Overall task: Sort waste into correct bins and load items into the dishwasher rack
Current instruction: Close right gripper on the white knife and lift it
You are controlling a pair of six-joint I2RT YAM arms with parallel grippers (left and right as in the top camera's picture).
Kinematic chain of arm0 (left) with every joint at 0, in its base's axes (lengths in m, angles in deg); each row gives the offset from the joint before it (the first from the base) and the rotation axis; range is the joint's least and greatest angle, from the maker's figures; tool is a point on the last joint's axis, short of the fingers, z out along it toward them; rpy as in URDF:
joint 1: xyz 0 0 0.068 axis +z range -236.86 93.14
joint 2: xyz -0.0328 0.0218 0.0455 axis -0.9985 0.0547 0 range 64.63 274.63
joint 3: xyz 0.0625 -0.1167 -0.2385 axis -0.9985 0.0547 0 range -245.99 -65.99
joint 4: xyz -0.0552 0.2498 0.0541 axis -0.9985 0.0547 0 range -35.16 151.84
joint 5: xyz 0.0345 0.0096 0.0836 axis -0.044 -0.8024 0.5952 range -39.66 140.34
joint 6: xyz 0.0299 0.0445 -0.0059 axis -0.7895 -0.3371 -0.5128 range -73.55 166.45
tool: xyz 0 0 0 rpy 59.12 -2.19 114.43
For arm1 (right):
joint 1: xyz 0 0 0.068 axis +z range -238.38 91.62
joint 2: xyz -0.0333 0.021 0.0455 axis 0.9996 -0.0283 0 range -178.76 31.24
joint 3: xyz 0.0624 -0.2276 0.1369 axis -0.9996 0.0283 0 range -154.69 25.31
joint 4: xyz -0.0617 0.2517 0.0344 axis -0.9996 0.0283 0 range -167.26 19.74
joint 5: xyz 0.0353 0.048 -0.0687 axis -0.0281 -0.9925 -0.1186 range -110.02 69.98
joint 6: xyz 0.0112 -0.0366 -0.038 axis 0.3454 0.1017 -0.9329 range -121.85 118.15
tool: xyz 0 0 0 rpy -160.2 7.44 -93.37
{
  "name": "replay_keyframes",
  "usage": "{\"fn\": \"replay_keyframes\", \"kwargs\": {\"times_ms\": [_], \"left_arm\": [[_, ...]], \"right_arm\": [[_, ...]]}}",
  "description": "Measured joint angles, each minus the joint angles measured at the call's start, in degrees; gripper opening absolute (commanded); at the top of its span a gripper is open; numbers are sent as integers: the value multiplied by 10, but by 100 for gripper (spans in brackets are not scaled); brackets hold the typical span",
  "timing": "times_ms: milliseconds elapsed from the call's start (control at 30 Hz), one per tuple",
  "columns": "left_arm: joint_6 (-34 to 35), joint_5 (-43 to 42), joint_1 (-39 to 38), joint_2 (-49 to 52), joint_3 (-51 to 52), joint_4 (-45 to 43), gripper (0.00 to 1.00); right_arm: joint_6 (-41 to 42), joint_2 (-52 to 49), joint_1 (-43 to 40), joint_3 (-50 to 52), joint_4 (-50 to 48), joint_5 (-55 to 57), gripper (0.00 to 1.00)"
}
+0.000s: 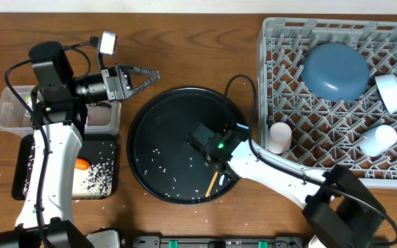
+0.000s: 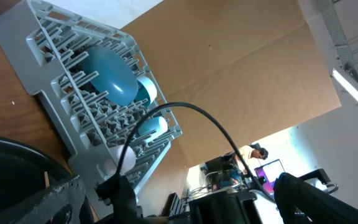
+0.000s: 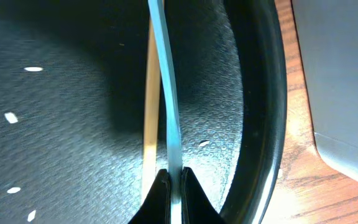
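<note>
The thin wooden chopstick [image 1: 211, 182] lies on the floor of the big round black tray [image 1: 164, 131], near the tray's rim on the side toward the robot. In the right wrist view the chopstick [image 3: 148, 112] runs straight up the frame, just beside the right tool [image 3: 171, 177]. That tool's fingers are pressed together. A narrow pale-blue strip [image 3: 165, 74] rises from between them, and I cannot tell what it is. Whether the chopstick is pinched or only lies alongside is not clear. From overhead, the right tool [image 1: 216, 160] is low over the tray, with the stick poking out from under it.

White rice-like grains [image 1: 160, 165] are scattered across the round tray's floor. Its raised rim [image 3: 260, 93] curves close beside the tool.

The grey dishwasher rack [image 1: 288, 41] stands just beside the round tray. It holds the large dark-blue bowl [image 1: 336, 69], a white bowl [image 1: 391, 93] and a light blue cup [image 1: 378, 140]. A pale pink cup [image 1: 279, 136] is at the rack's edge nearest the tray.

On the round tray's other side is the flat black tray [image 1: 110, 155], carrying a heap of grains and an orange carrot [image 1: 81, 164]. The clear plastic tub [image 1: 11, 110] sits just beyond it. The left arm partly covers both.

The left tool [image 1: 143, 77] hangs over the wooden desk [image 1: 185, 41] between the tub and the round tray. Its fingers [image 2: 316, 193] are spread wide with nothing between them
</note>
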Motion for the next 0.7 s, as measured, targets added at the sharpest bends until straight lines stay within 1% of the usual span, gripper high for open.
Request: {"fn": "replay_keyframes", "kwargs": {"times_ms": [267, 367, 533, 700], "left_arm": [[0, 0, 0, 0, 0, 0, 98], [0, 0, 0, 0, 0, 0, 98], [0, 0, 0, 0, 0, 0, 98], [0, 0, 0, 0, 0, 0, 98]], "right_arm": [[-29, 10, 0, -3, -3, -1, 1], [-55, 10, 0, -3, -3, -1, 1], [-122, 16, -9, -26, 0, -16, 1], [-160, 63, -21, -47, 3, -42, 2]]}}
